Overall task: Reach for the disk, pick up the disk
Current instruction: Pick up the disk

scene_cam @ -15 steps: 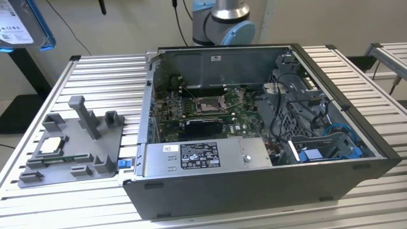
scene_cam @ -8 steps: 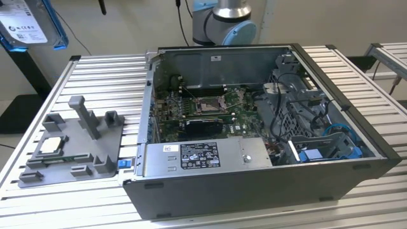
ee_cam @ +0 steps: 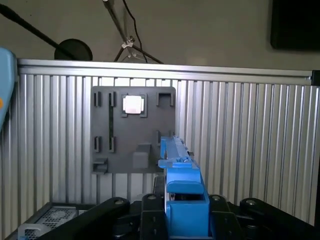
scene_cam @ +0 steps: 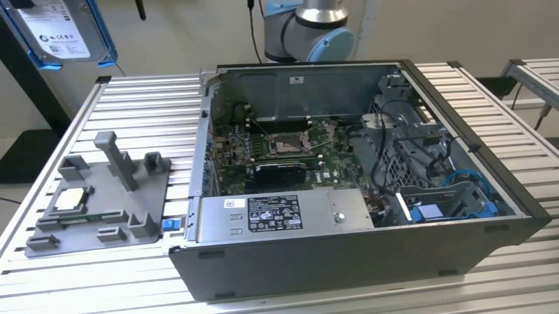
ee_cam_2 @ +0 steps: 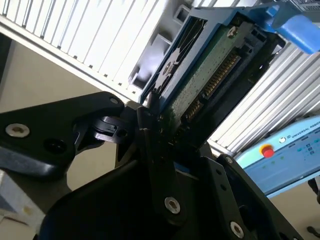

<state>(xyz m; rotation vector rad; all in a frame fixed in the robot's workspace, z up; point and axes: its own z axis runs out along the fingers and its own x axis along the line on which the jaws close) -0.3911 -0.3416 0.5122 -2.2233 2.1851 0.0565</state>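
Blue-framed disk clamped edgewise in gripper, jaws closed on carrier; likely rigid, weighty; exposed circuit board fragile, so hold carrier edges.

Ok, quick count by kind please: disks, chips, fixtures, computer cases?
Disk: 1, the disk, clamped in the gripper
Chip: 1, the silver chip, seated on the fixture
Fixture: 1, the grey fixture, on the table
Computer case: 1, the open computer case, on the table
Total: 4
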